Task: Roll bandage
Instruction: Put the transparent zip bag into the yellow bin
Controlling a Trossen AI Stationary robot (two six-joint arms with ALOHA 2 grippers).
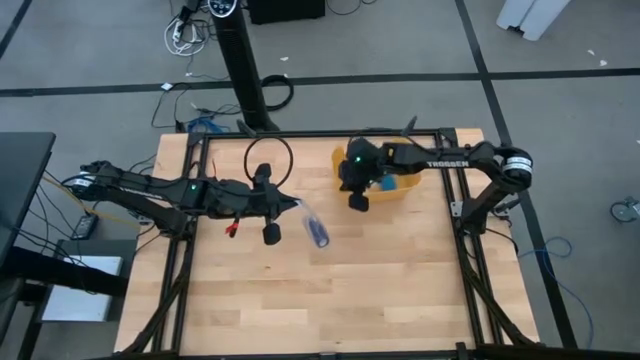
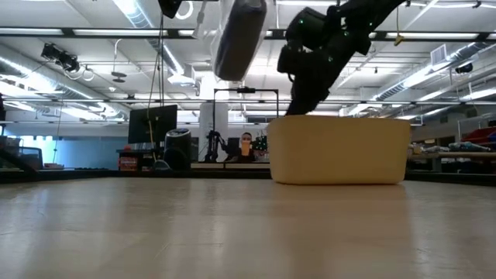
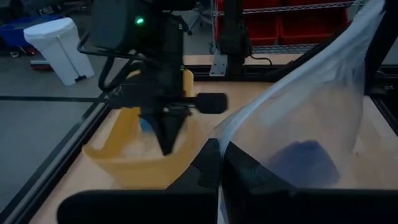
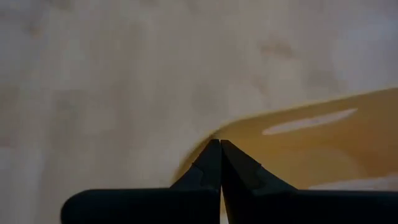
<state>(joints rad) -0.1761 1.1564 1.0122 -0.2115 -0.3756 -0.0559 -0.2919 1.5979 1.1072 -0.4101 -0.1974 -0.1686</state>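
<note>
The dark-blue bandage (image 3: 305, 163) sits rolled up inside a clear plastic wrapper (image 3: 311, 106). My left gripper (image 3: 219, 163) is shut on that wrapper left of the table's middle and holds it high above the table (image 2: 240, 35). The wrapper also shows in the high view (image 1: 314, 228). My right gripper (image 3: 166, 144) points down into the yellow tub (image 1: 400, 188) at the far right of the table, and its fingers are shut (image 4: 219, 149). I cannot tell whether it touches anything inside. My left gripper pinches the clear wrapper at one end (image 3: 231, 140) between its two fingers, coming level from the table's left. The wrapper slants away from the fingers, lifted clear of the table. The bandage lies in the wrapper's far end.
The yellow tub (image 2: 339, 151) stands on the table to the right of the held wrapper. It holds pale stuff and a bit of blue (image 3: 144, 124). A black cable loop (image 1: 268, 158) on my left arm hangs above the table. Bare wood lies toward the near edge.
</note>
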